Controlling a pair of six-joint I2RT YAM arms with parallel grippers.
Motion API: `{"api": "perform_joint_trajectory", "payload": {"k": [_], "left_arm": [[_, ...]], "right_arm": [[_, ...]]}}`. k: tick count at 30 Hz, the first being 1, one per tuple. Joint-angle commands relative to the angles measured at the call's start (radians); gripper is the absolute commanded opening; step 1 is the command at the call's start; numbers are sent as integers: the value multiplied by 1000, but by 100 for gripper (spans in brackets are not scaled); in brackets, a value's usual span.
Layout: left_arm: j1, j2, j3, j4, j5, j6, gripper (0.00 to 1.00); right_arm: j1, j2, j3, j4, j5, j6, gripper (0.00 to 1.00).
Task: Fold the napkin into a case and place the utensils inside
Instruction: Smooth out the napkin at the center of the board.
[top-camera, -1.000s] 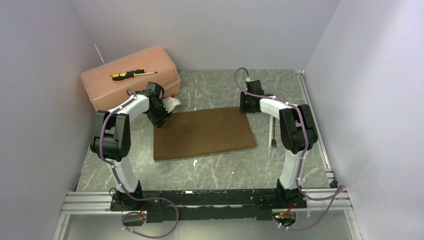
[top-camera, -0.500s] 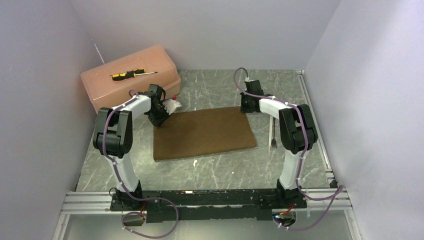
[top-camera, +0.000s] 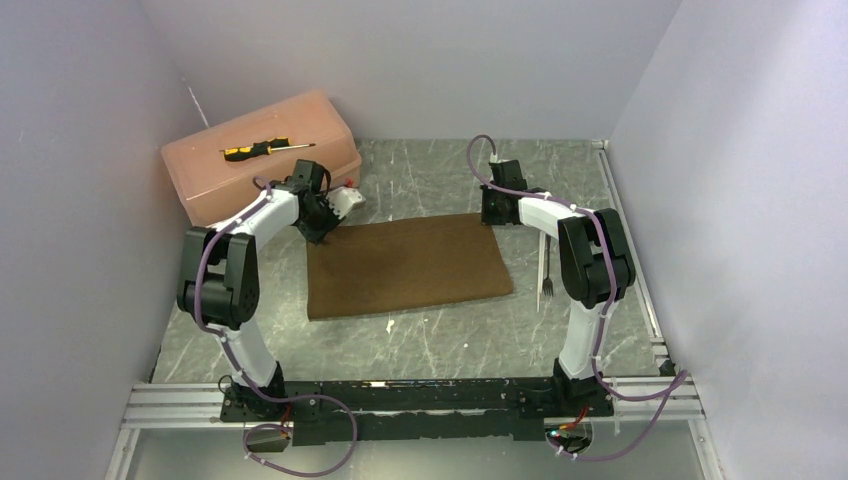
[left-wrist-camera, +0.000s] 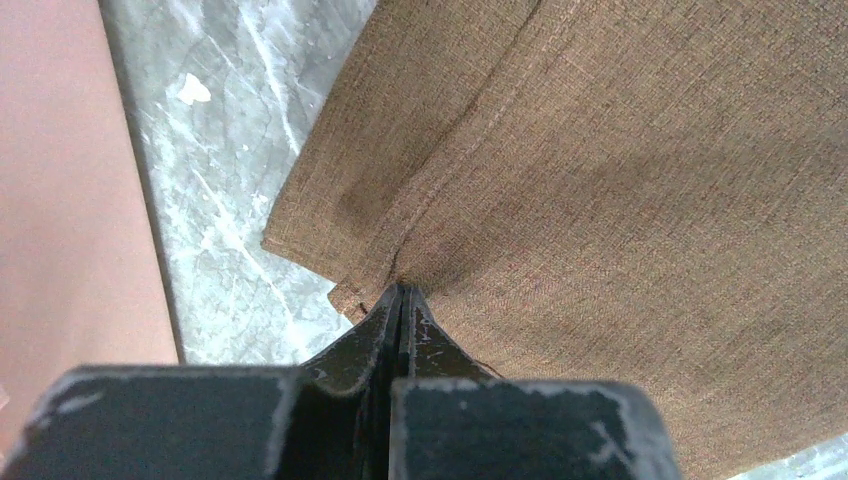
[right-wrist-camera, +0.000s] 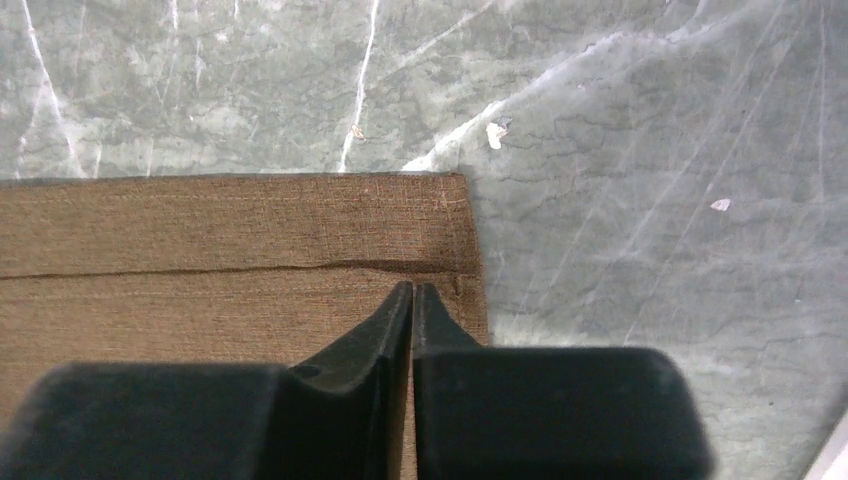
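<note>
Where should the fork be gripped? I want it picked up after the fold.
Judging by its pose, grip the fork at mid-handle from above, jaws across its width: it lies flat on the table, tines toward the arms, beside the napkin.

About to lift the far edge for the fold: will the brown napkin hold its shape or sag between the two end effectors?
Probably sag: the napkin is thin woven cloth and already puckers where the left end effector pinches it. It looks light, so lifting should be easy. The coarse weave and stitched hem at the right end effector suggest it won't slip readily.
</note>
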Motion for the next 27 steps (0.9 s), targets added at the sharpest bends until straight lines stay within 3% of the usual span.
{"api": "perform_joint_trajectory", "payload": {"k": [1, 3, 6, 18, 24, 27], "left_arm": [[-6, -31, 13, 42, -21, -16, 3], [-5, -35, 3, 63, -32, -15, 3], [-6, -38, -9, 103, -55, -11, 3], [-7, 45, -35, 140, -104, -16, 3], [-6, 48, -37, 119, -84, -27, 3], [-7, 44, -43, 117, -82, -28, 3]], "right_arm": [[2, -54, 15, 35, 24, -5, 21], [2, -67, 5, 39, 48, -9, 34], [3, -82, -11, 51, 53, -12, 40], [7, -17, -7, 41, 6, -19, 37], [9, 6, 7, 27, -7, -19, 30], [15, 8, 11, 11, 23, -28, 35]]}}
